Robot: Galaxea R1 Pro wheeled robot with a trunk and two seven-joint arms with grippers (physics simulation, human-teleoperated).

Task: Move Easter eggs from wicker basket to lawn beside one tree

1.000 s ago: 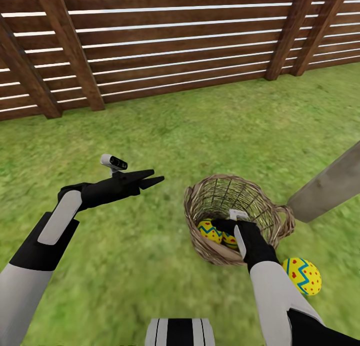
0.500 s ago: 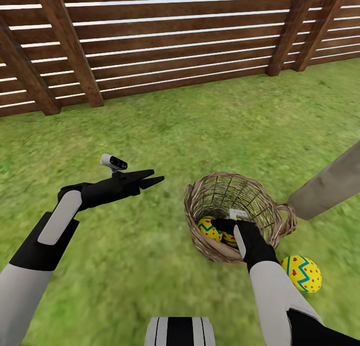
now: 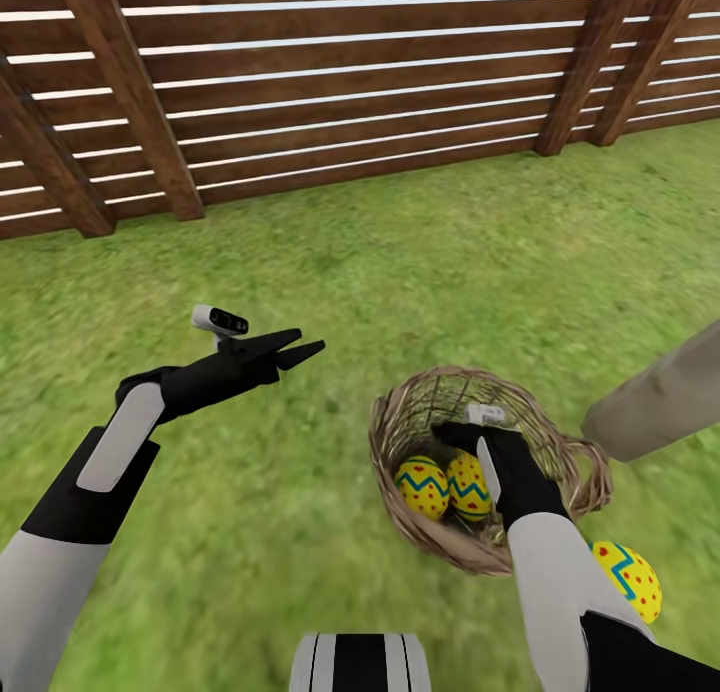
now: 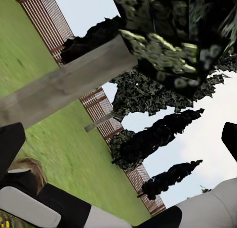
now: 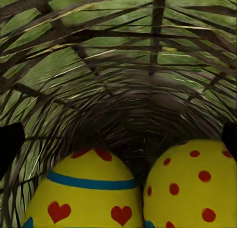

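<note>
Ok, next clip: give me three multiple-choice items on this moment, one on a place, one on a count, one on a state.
1. Where is the right claw?
A. inside the wicker basket
B. above the fence
C. on the trunk

2. How many Easter eggs lie in the basket?
A. none
B. two
C. three

3. How is the left claw?
A. clamped on an egg
B. holding the basket handle
C. empty, held over the lawn

Key: 1 A, since the right wrist view looks along the woven wall at two eggs. 2 B, since one egg and a second egg sit inside while a third egg lies on the grass by the tree trunk. 3 C, since nothing sits between its fingers.
</note>
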